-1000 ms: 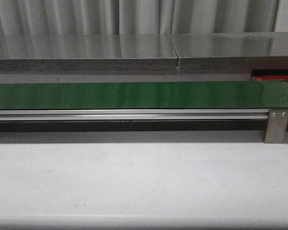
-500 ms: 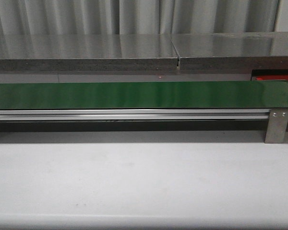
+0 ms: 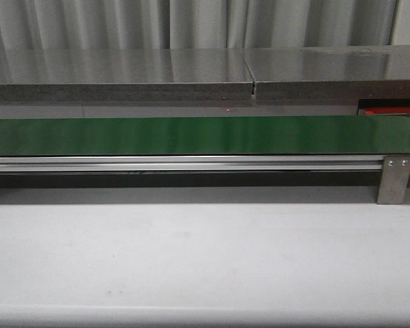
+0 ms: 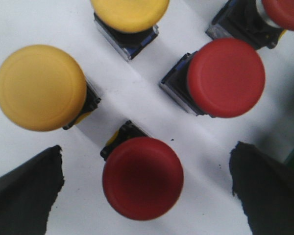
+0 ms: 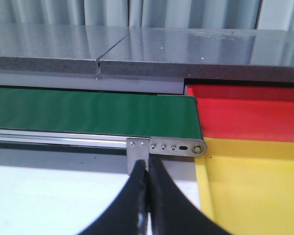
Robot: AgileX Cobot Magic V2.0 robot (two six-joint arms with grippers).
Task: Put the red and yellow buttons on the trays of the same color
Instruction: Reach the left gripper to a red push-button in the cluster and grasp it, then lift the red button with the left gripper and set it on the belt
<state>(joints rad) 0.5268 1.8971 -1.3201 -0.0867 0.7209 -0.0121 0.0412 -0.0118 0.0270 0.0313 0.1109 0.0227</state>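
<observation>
5 push buttons show in the left wrist view, 3 red and 2 yellow, all on a white surface (image 4: 19,19). The nearest red button (image 4: 142,177) sits between the 2 dark fingers (image 4: 24,196) of the left gripper (image 4: 147,196), which stand wide apart and touch nothing. A second red button (image 4: 225,77) lies beyond it, and a third red button (image 4: 284,12) is cut by the picture's edge. 1 yellow button (image 4: 40,88) lies beside the nearest red one, and another yellow button (image 4: 130,13) is partly out of view. Each shows its round cap toward the camera with the dark body tucked under and behind it, so the long axes run roughly toward the lens, slightly tilted; the exact lean cannot be told.

2 trays show in the right wrist view: a red tray (image 5: 250,117) just past the end of the green conveyor belt (image 5: 88,115), and a yellow tray (image 5: 255,186) beside it, nearer the camera. The right gripper (image 5: 148,196) has its 2 fingers pressed together, holding nothing.

In the front view the belt, its aluminium rail (image 3: 184,164) and the white table (image 3: 205,260) look the same as 1 second ago; no arm or button shows there.
</observation>
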